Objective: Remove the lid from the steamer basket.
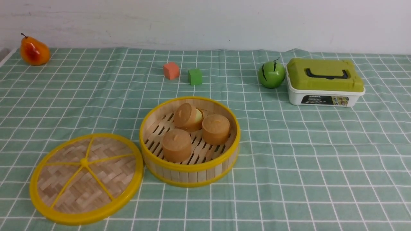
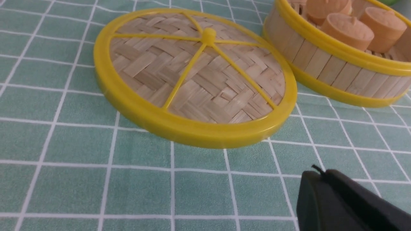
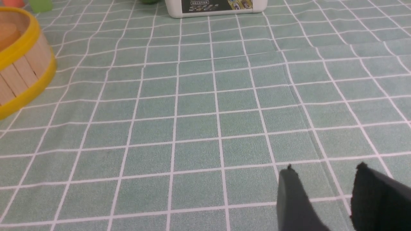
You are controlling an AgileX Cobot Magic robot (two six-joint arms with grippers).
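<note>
The lid (image 1: 86,178), woven pale bamboo with a yellow rim and spokes, lies flat on the cloth just left of the steamer basket (image 1: 189,168), close to its wall. The basket stands uncovered with three tan buns (image 1: 176,145) inside. In the left wrist view the lid (image 2: 196,77) and basket (image 2: 334,67) lie ahead of my left gripper (image 2: 321,173), whose black fingers are pressed together, empty, above bare cloth. My right gripper (image 3: 324,171) is open and empty over bare cloth, with the basket's wall (image 3: 22,70) far off to one side. Neither gripper shows in the front view.
A white box with an olive-green lid (image 1: 324,81) stands at the back right, a toy watermelon (image 1: 271,74) beside it. An orange cube (image 1: 171,70) and a green cube (image 1: 195,76) sit behind the basket. A pear (image 1: 34,50) lies at the back left.
</note>
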